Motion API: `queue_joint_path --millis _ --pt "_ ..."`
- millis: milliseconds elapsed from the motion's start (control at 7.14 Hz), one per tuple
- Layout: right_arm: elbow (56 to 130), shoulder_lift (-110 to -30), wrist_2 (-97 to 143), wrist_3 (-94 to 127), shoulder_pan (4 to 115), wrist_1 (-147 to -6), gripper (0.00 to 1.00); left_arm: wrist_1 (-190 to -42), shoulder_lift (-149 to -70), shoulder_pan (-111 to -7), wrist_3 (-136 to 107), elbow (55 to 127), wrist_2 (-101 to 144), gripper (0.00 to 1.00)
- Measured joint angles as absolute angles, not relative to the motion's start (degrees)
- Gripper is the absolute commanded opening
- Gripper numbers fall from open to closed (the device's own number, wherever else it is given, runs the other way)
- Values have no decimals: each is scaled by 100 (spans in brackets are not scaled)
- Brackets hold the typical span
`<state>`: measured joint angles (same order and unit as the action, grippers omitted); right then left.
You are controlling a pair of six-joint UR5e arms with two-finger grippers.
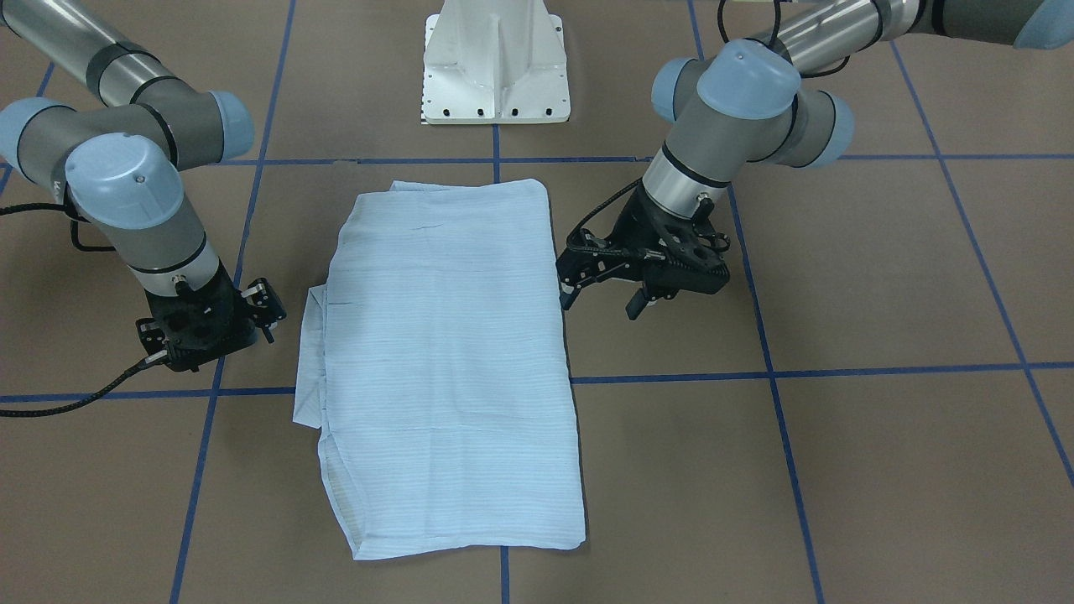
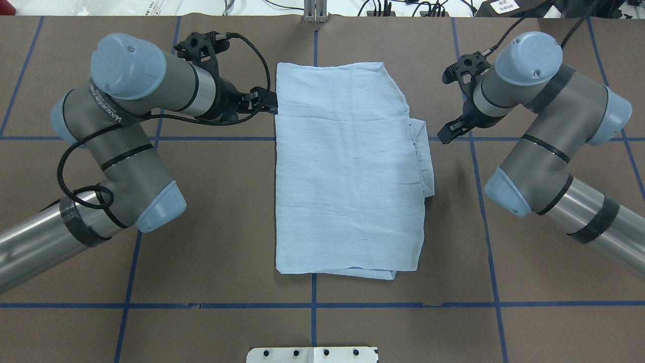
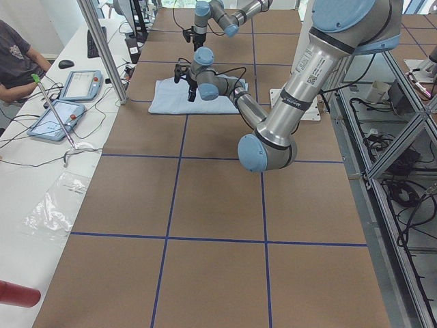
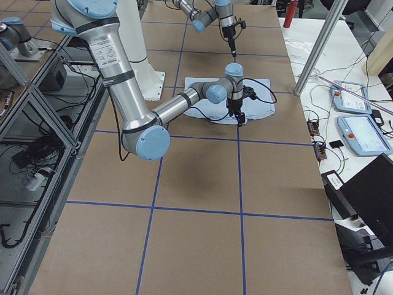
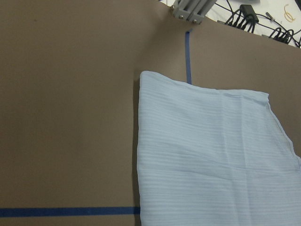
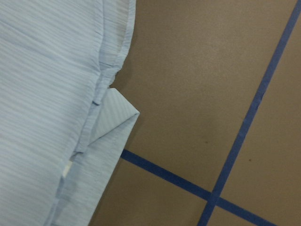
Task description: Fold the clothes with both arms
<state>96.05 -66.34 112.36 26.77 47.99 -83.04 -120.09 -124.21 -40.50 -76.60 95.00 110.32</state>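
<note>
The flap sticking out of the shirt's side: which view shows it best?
The right wrist-mounted view: the flap is close up, its striped corner clear. Overhead and front-facing views show it small; side views hardly; the left wrist view not.

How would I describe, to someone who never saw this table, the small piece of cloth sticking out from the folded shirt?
On the brown table crossed by blue tape lines lies a pale-blue shirt, folded into a rectangle. On its long edge facing the right hand, a narrow strip of lower layers pokes out. Only there does cloth jut sideways past the smooth top layer.
</note>
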Motion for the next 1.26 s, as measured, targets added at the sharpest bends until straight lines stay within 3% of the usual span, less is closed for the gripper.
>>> queue_joint_path --millis 560,981,1261 --pt "10738 -7120 11816 4302 4711 -8279 100 -11185 -12111 -2550 -9199 10409 10335 100" --pt "11319 -7346 11893 5374 4364 -8263 100 -10952 -11821 -1724 -9584 10463 9684 96" --pt "11411 -7368 11872 5510 4259 -8262 100 -10916 -11779 -1616 -9604 10393 9646 89"
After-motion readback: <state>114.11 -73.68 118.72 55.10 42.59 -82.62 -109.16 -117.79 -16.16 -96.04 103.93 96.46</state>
